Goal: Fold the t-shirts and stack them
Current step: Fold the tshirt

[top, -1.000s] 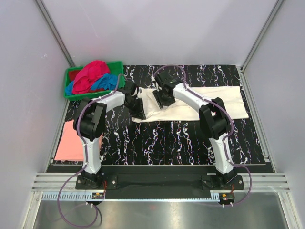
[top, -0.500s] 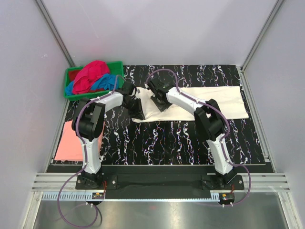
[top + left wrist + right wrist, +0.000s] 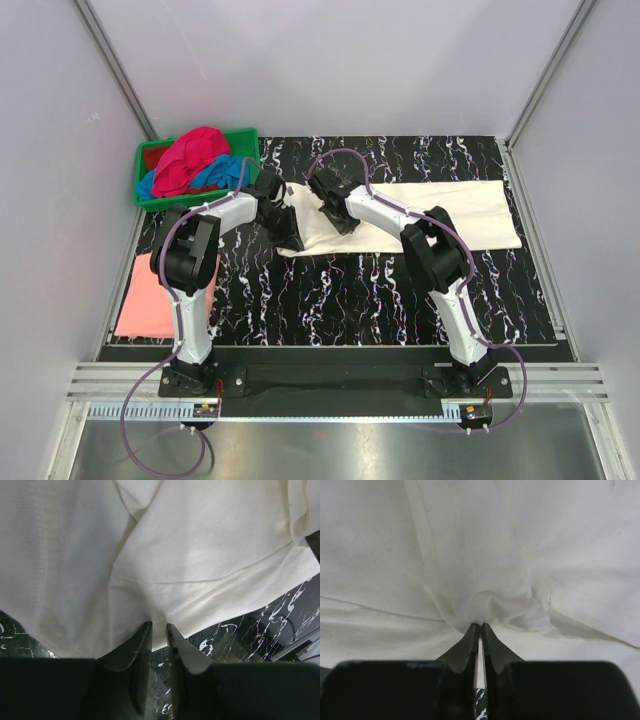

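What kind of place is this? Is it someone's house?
Probably a robot lab booth, not a house: bare white walls in a metal frame, a left arm and right arm bolted to a rail, and a crate of shirts.

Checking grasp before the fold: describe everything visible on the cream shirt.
The cream shirt is soft off-white cloth, lying flat as a long band across the far side of the black marbled table. Its left end is creased and bunched. The left end effector sits part open at its near edge; the right end effector pinches a puckered fold.
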